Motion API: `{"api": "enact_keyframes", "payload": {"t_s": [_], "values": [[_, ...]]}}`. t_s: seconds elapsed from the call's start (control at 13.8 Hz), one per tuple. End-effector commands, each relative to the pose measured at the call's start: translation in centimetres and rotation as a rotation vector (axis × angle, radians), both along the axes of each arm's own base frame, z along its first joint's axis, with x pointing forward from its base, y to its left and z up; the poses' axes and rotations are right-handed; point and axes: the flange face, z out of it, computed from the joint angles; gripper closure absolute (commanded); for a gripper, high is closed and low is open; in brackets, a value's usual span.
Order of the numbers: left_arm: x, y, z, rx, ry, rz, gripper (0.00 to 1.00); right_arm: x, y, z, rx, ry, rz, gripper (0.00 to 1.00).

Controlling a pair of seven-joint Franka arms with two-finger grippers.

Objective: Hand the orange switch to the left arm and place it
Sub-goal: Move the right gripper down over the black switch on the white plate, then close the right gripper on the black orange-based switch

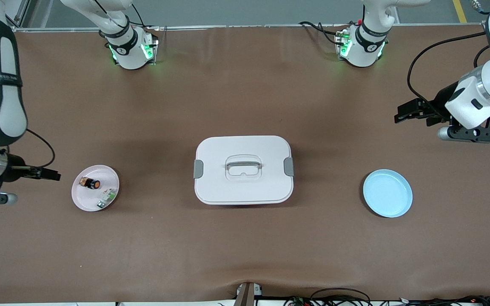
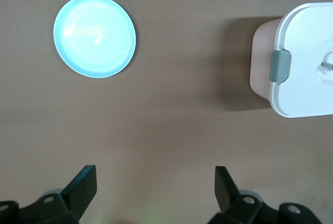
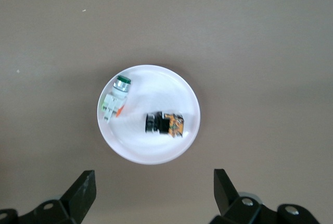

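The orange switch (image 1: 90, 183) (image 3: 164, 124) lies on its side on a small pink plate (image 1: 85, 198) (image 3: 151, 153) toward the right arm's end of the table. My right gripper (image 1: 53, 174) (image 3: 154, 185) hovers beside that plate, open and empty. The white lidded box (image 1: 243, 169) (image 2: 304, 73) stands at the middle of the table. My left gripper (image 1: 399, 114) (image 2: 156, 182) hangs open and empty above the table at the left arm's end, near a light blue plate (image 1: 387, 193) (image 2: 94, 36).
A small green-and-white component (image 1: 106, 198) (image 3: 115, 98) shares the pink plate with the switch. Cables run along the table edge nearest the front camera. Both arm bases stand at the edge farthest from it.
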Motion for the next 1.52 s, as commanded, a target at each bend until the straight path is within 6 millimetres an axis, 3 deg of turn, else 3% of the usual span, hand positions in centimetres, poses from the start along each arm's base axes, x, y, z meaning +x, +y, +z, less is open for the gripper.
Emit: {"api": "enact_keyframes", "payload": {"t_s": [0.0,0.65,1.45], "values": [[-0.1,0.2,0.3,-0.016,0.001,-0.002,0.00,-2.0,-0.4,-3.9,0.060,-0.029,-0.059,0.00],[0.1,1.2,0.2,-0.016,0.001,0.016,0.00,-3.0,-0.2,-14.9,0.033,-0.020,-0.076,0.00],[0.0,2.4,1.1,-0.001,-0.017,0.034,0.00,-2.9,0.0,-18.3,0.028,-0.014,-0.083,0.00]]}}
